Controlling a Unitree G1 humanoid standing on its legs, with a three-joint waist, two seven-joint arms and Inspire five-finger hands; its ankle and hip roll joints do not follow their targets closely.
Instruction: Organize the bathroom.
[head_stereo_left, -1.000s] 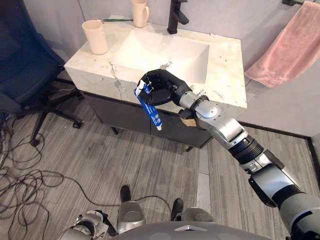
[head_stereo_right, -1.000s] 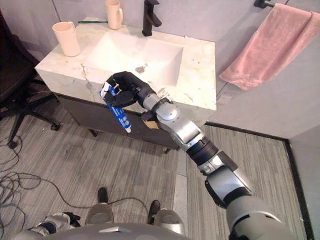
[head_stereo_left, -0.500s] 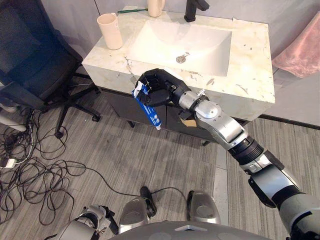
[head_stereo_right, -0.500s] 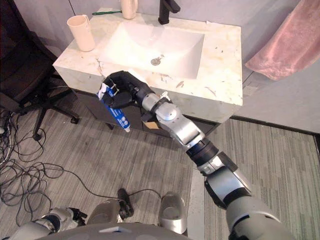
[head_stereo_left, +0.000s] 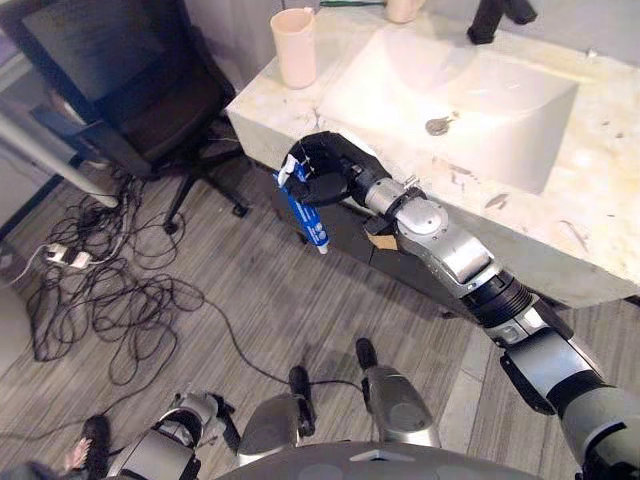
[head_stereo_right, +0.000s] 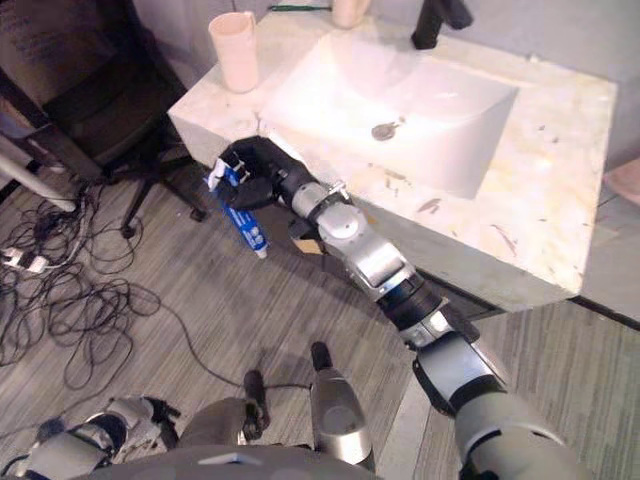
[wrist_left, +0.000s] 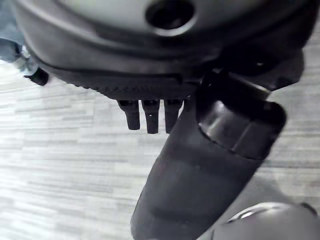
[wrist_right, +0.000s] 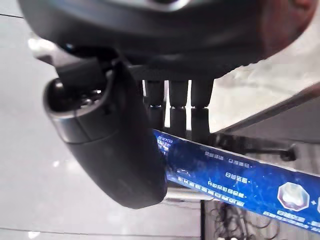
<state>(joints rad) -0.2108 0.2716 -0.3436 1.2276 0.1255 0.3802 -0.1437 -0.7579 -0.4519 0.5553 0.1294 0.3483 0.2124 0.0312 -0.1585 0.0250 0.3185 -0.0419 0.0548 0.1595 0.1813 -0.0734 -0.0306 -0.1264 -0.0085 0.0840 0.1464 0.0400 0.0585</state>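
My right hand (head_stereo_left: 330, 175) is curled round a blue toothpaste tube (head_stereo_left: 304, 212), held in the air in front of the marble vanity's left front corner, cap end hanging down over the floor. In the right wrist view the blue tube (wrist_right: 240, 179) crosses under the curled fingers (wrist_right: 177, 107) and thumb. A peach cup (head_stereo_left: 295, 47) stands on the vanity top (head_stereo_left: 262, 100) left of the white sink basin (head_stereo_left: 450, 85). My left hand (head_stereo_left: 190, 425) hangs low at the lower left; in its wrist view the fingers (wrist_left: 150, 115) curl with nothing in them.
A black office chair (head_stereo_left: 130, 90) stands left of the vanity. Tangled black cables (head_stereo_left: 100, 300) lie on the grey wood floor. A black tap (head_stereo_left: 495, 15) and a second cup (head_stereo_right: 350, 10) with a green toothbrush (head_stereo_right: 300, 8) beside it sit at the back of the counter.
The whole picture has shifted, so the camera moved: chair and cables now show more at the left. My right hand still holds the tube, now nearer the vanity's left corner.
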